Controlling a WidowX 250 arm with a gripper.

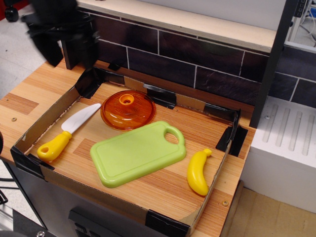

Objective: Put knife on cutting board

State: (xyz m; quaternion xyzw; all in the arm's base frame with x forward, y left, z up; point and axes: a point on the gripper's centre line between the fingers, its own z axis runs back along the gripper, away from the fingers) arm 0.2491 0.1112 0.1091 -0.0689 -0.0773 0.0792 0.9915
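Knife (69, 132) lies flat at the left of the frame, inside the low cardboard tray (47, 121), white blade aimed up and right, chunky yellow handle down at the lower left near the tray's taped corner. Its blade tip sits just beside the rim of the orange lid (128, 109), whether touching or not I can't tell. Nothing is on the knife, nothing grips it.

Centre frame, the board (138, 153) rests on the wooden floor of the tray, pale green, turned at a slant, its oval handle hole toward the upper right. Its surface is bare. A strip of wood shows between the knife's handle and the board's left edge, so the two are apart. The lid sits just above the board, knob up, close to the board's upper edge.

Lower right, a banana (197, 172) lies near the tray's right wall, clear of the board.

Up in the upper left corner, the gripper (61, 37) shows as a dark, smeared shape above the tray's back left corner, high over the knife. It's too blurred to read the jaws, so whether they are parted or closed, I cannot tell. It holds nothing I can make out.
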